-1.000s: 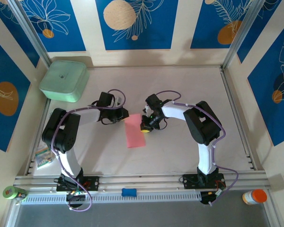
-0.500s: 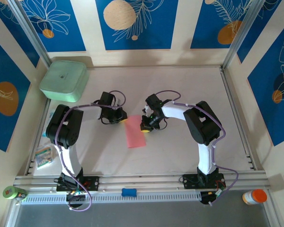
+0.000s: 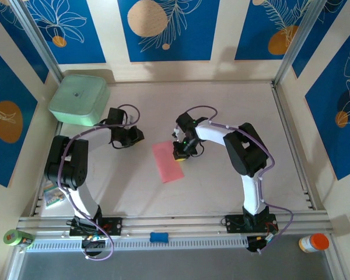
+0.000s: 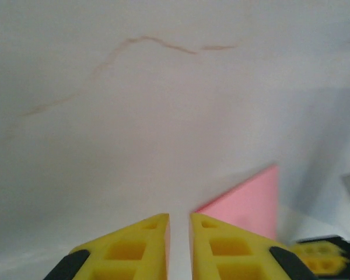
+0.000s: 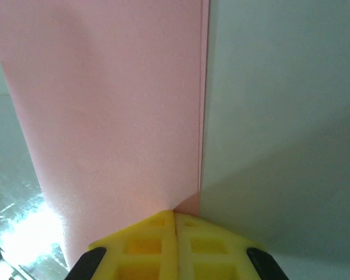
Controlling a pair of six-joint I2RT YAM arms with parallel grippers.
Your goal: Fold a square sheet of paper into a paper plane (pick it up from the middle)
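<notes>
Pale table (image 3: 221, 186) w/ blue leaf-print wall panels round it. A mint box (image 3: 79, 99) sits in the far-L corner. The paper (image 3: 168, 161) lies flat near the table's middle as a pink oblong strip, turned a bit off square, between the two arms.

R gripper (image 3: 179, 155) is down at the strip's long R edge, about midway along. In the R wrist view its yellow fingers (image 5: 140, 236) are pressed tight together, no gap, w/ tips right on the pink edge. The strip runs away from them, and a doubled edge shows along its R side. Can't tell if the paper is nipped between the tips or just pinned under them.

L gripper (image 3: 134, 137) is off to the L of the strip, near the box and clear of the paper. In the L wrist view its fingers (image 4: 134, 245) stand a thin slit apart w/ bare table in the gap and nothing held. A pink corner shows just to their R.
</notes>
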